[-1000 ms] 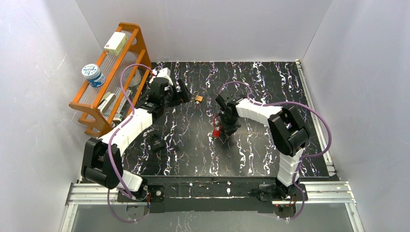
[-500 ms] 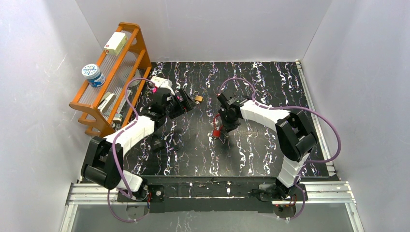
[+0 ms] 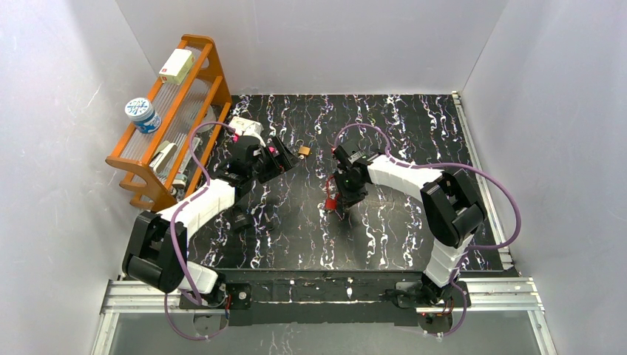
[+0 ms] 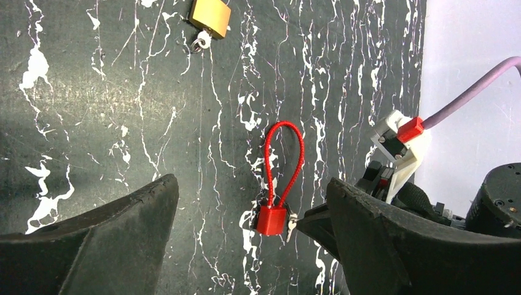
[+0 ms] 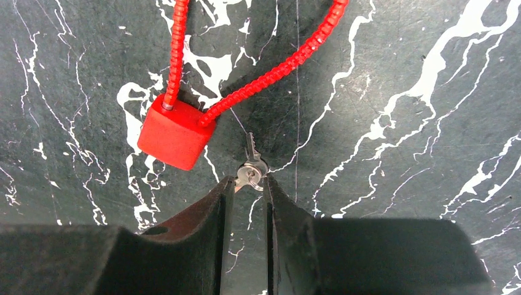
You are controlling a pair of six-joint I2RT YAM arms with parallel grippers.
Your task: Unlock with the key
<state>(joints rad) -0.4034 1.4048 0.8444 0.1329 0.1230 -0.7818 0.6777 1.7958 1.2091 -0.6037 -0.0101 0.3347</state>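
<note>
- Overhead, the right gripper [image 3: 342, 200] is down on the mat [image 3: 392, 237] with the red cable lock [image 3: 332, 201] close to its tips on one side; the left gripper [image 3: 287, 157] hangs apart from it, jaws spread wide and holding nothing, a small brass padlock [image 3: 304, 151] just beyond its tips; an orange rack [image 3: 170, 118] stands behind that arm.
- Left wrist: well ahead of the spread fingers [image 4: 104, 246], between them, lies the red lock with its loop pointing away; the key [image 4: 290, 225] sits just beside its body, on the right gripper's side; the padlock lies farther ahead.
- Right wrist: the key's head sits between the two fingertips [image 5: 209, 221], blade pointing straight ahead toward the cable; the red body lies just ahead and to the left, apart from the key, so the key is not in the lock; the jaws stand narrowly parted, and whether they pinch the head or merely flank it I cannot tell.
- Risks, as I judge them: the key lies flat and thin, so a closing pinch may skid it forward under the cable, or let it swivel in the grip; nothing holds the lock — pushing the key at it would likely shove it away; the padlock nearby invites the wrong target.
</note>
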